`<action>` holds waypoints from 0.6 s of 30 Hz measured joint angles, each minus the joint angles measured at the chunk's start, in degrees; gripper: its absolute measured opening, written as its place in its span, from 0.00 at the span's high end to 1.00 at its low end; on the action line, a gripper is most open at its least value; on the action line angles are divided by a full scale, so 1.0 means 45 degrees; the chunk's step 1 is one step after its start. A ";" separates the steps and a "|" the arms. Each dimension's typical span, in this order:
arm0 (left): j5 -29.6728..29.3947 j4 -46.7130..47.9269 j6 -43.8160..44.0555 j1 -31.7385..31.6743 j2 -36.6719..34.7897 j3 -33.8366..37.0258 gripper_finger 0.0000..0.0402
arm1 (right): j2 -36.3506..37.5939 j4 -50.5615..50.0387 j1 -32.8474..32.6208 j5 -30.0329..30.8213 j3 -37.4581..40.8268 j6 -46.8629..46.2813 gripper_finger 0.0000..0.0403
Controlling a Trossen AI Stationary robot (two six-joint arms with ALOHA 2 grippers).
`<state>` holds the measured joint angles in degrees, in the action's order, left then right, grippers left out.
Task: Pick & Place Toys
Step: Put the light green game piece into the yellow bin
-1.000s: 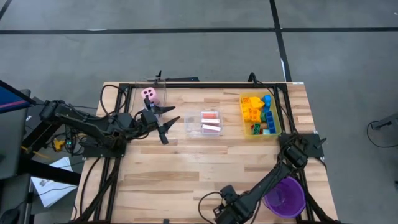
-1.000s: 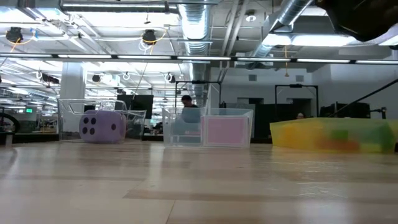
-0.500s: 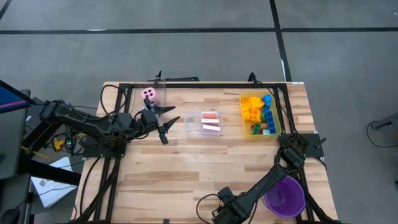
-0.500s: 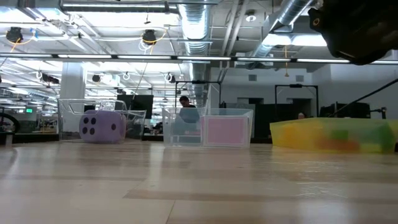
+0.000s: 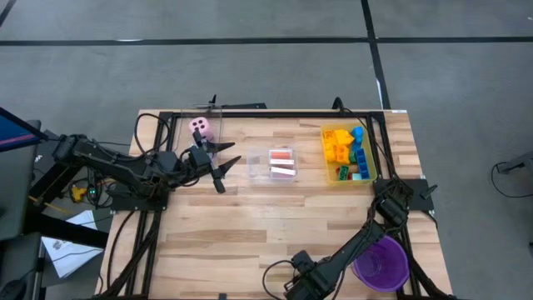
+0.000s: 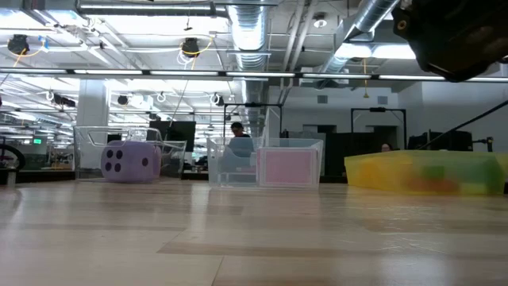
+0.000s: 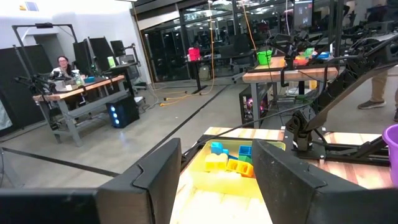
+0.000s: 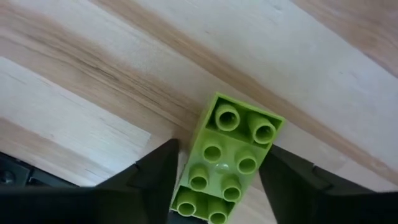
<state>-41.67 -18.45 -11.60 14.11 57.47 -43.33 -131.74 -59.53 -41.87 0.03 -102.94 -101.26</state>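
Purple cup [image 5: 381,262] at bench [image 5: 250,217] front right corner; yellow bin [image 5: 368,156] and clear bins [image 5: 258,166] farther back.

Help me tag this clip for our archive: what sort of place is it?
Probably a robotics lab in an open industrial workspace: exposed ceiling ducts, workbenches with equipment on a concrete floor, and two arms mounted at a wooden table.

One die was on the table: a pink die [image 5: 200,125]. Three bins stood there: a clear bin holding the die, a clear bin [image 5: 281,165] holding cards, their number unclear, and a yellow bin [image 5: 348,154] of bricks too heaped to count. One green brick [image 8: 226,158] outside the bins and one purple cup [image 5: 381,262] showed.
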 joint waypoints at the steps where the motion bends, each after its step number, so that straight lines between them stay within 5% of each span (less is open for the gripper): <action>1: 0.0000 0.0003 0.0000 0.0000 0.0000 0.0000 0.52 | 0.0000 -0.0002 0.0000 0.0002 0.0000 0.0093 0.49; 8: 0.0000 0.0002 0.0004 0.0000 0.0000 0.0000 0.52 | 0.0000 -0.0054 0.0000 0.0192 0.0000 0.0783 0.66; 18: 0.0000 -0.0002 0.0005 0.0000 0.0000 0.0000 0.52 | -0.0010 -0.0817 0.0115 0.0347 -0.0005 0.1876 0.63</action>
<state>-41.67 -18.46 -11.57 14.11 57.47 -43.33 -131.79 -63.21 -41.35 1.59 -102.96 -92.82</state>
